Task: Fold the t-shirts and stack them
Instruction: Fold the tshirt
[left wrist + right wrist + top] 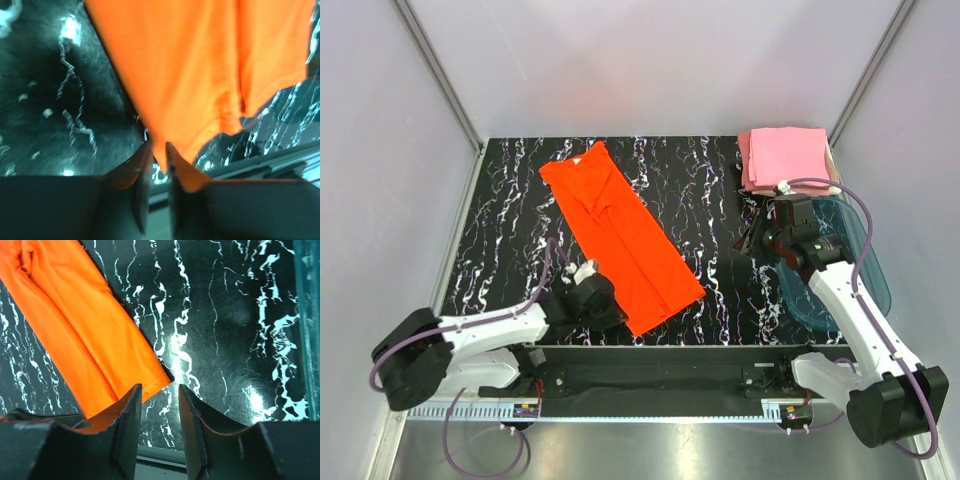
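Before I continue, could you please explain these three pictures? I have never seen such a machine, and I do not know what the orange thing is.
These are two robot arms bolted to a marbled black table. One picture looks down from above; the other two come from cameras on each wrist. The orange t-shirt, folded into a long strip, lies on the table. The left gripper has its fingers just above the shirt's near corner, slightly apart. The right gripper is open and holds nothing. Folded pink t-shirts are stacked at the far right, beside a teal plastic tub.
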Robot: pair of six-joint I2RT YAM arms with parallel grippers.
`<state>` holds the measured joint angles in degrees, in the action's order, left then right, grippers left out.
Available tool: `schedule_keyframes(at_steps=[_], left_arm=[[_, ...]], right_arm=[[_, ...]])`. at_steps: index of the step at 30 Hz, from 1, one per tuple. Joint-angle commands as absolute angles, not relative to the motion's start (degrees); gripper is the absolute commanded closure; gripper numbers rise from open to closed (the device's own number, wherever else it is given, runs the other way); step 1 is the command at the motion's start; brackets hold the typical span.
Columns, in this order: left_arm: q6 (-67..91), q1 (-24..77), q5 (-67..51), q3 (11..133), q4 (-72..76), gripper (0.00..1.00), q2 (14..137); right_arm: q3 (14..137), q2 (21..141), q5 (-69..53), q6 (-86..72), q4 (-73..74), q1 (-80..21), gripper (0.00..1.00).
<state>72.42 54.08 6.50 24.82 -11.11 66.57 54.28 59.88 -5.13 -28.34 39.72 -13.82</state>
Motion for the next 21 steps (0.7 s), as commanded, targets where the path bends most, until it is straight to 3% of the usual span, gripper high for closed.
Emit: schedule_keyframes(at_steps=[1,4,9,13,21], left_arm=[[67.95,54.06,12.90,32.41,-21.77,0.72,60.91],[61.19,51.87,18.01,41.55,-29.60,0.61,61.08],[50.46,42.48,17.50,51.66,-32.00,0.55,65.64],[42.04,26.76,11.96,56.15,-24.73,0.58,70.57],[33.58,13.72,14.51,72.84,-18.46,0.66,92.33]], right_arm=[[55.72,60.29,-7.21,-28.21,37.00,-13.71,0.57],[56.78,61.17,-7.03,-27.25,36.83,-13.71,0.57],[56.17,65.91,-11.94,-24.88,34.90,-13.71,0.53],[53.97,69.16,-16.16,-25.05,32.87,-13.71,0.53],[54.40,72.24,-16.26,-25.57,31.20,-13.71,0.54]])
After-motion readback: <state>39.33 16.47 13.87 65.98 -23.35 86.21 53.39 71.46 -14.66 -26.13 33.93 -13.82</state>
